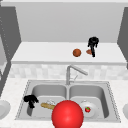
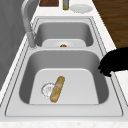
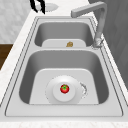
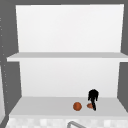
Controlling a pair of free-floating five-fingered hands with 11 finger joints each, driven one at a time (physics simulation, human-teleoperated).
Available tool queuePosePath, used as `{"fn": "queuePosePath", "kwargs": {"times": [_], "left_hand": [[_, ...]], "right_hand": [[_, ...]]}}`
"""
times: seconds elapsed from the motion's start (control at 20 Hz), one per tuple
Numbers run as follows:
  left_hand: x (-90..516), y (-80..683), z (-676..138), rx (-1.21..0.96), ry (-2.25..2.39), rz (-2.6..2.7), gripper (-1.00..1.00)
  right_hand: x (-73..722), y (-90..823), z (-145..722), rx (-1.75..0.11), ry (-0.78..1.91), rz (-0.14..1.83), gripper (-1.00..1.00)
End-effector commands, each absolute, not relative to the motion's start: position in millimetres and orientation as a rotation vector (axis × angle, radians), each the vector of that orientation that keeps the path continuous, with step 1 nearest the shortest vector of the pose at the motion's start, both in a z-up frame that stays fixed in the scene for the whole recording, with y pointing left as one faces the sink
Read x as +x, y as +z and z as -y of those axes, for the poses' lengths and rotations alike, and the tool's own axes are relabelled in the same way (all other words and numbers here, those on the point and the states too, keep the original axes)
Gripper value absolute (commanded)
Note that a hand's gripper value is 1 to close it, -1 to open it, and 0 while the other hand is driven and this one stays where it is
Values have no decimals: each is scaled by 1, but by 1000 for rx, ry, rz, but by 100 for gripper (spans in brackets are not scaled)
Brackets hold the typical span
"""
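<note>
My right hand point(image 1: 93, 43) is up at the shelf point(image 1: 45, 53), its straight fingers pointing down beside a small brown thing point(image 1: 88, 51) that lies there; the upper view shows the same right hand point(image 4: 93, 95) and brown thing point(image 4: 89, 105). An orange ball point(image 1: 77, 52) rests on the shelf just to the left, and it also appears from above point(image 4: 77, 106). My left hand point(image 1: 30, 100) hovers at the left basin's front left rim with relaxed fingers hanging down and nothing in them. It appears at the rim in the left side view point(image 2: 113, 64) and far off in the right side view point(image 3: 37, 5).
A baguette point(image 2: 57, 88) lies in the left basin next to the drain point(image 2: 47, 89). A white plate point(image 3: 57, 96) with a small red fruit point(image 3: 64, 88) sits in the right basin. A big red ball point(image 1: 67, 114) covers the sink's front edge. The faucet point(image 1: 72, 70) stands at the back.
</note>
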State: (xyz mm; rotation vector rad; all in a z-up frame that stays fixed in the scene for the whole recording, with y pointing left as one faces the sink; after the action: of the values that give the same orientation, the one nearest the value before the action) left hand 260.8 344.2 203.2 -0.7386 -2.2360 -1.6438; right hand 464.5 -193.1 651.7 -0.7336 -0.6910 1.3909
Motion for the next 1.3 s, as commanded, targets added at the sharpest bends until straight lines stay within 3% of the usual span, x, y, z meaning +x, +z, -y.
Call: {"fn": "queuePosePath", "kwargs": {"times": [0.0,0.45,1.1,1.15,1.25], "left_hand": [[261,203,-344,-739,-1644,2236,0],[261,203,-344,-739,-1644,2236,0],[261,203,-344,-739,-1644,2236,0],[261,203,-344,-739,-1644,2236,0],[261,203,-344,-739,-1644,2236,0]], "right_hand": [[493,630,193,-727,1454,701,-100],[549,582,194,-706,1490,739,-100],[547,577,205,-646,1453,807,-100],[545,576,204,-644,1446,809,100],[543,581,201,-677,1434,802,100]]}}
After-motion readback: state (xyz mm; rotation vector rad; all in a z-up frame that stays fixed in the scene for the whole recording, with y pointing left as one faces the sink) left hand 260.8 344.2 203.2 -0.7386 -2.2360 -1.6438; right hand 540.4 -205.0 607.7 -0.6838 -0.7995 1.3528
